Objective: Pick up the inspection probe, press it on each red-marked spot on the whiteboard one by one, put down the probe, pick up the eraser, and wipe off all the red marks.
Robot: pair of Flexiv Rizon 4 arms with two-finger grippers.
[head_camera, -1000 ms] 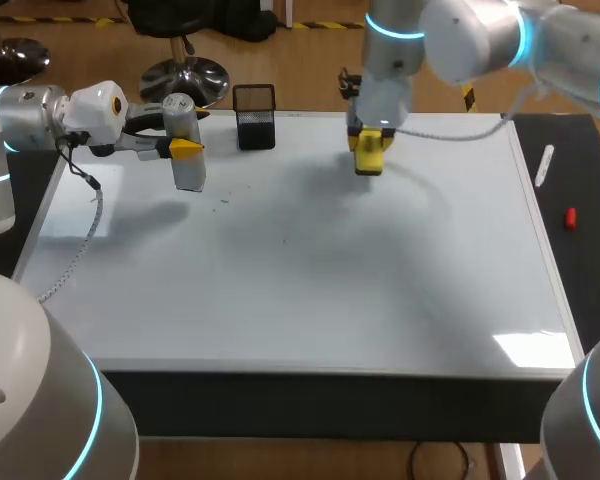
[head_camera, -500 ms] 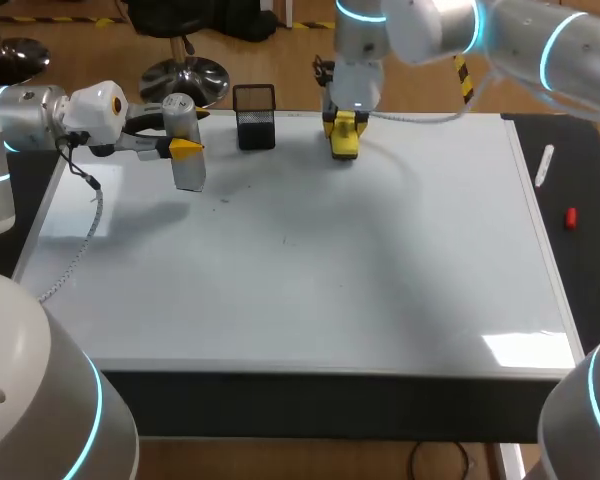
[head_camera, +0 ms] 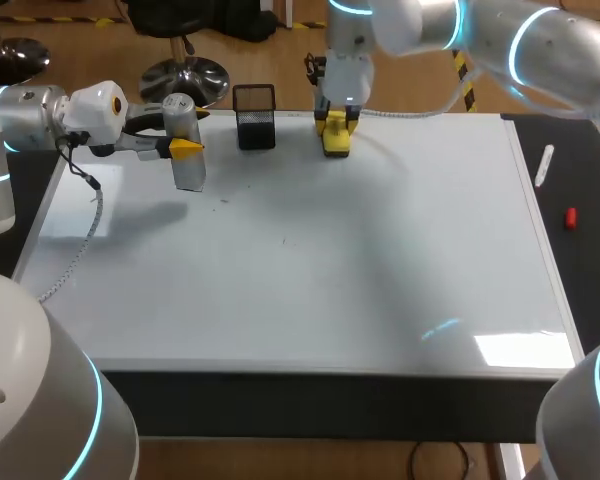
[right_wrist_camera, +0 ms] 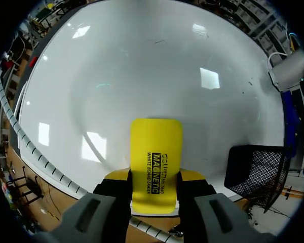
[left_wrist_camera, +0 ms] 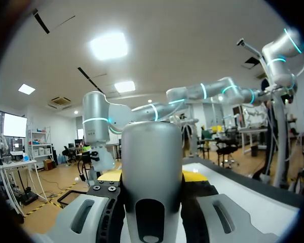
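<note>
left claw: our left claw is at the far left of the board. its two fingers press on the probe from both sides, so it grips the probe.
probe: the probe is a silver tube. it stands upright in the left claw, up above the whiteboard, and we see its shadow on the board below it.
right claw: our right claw is at the far edge of the board, near the middle. its yellow tips squeeze the eraser from two sides, so it grips the eraser.
eraser: the yellow eraser is held flat over the board, just right of the black cup. we cannot tell if it touches the board.
whiteboard: the whiteboard covers most of the table. we see a few tiny dark specks on its left part.
black cup: a black mesh cup stands at the far edge, between the two claws.
pen: a white pen lies on the black strip right of the board.
red cap: a small red cap lies near the pen, a bit closer to us.
</note>
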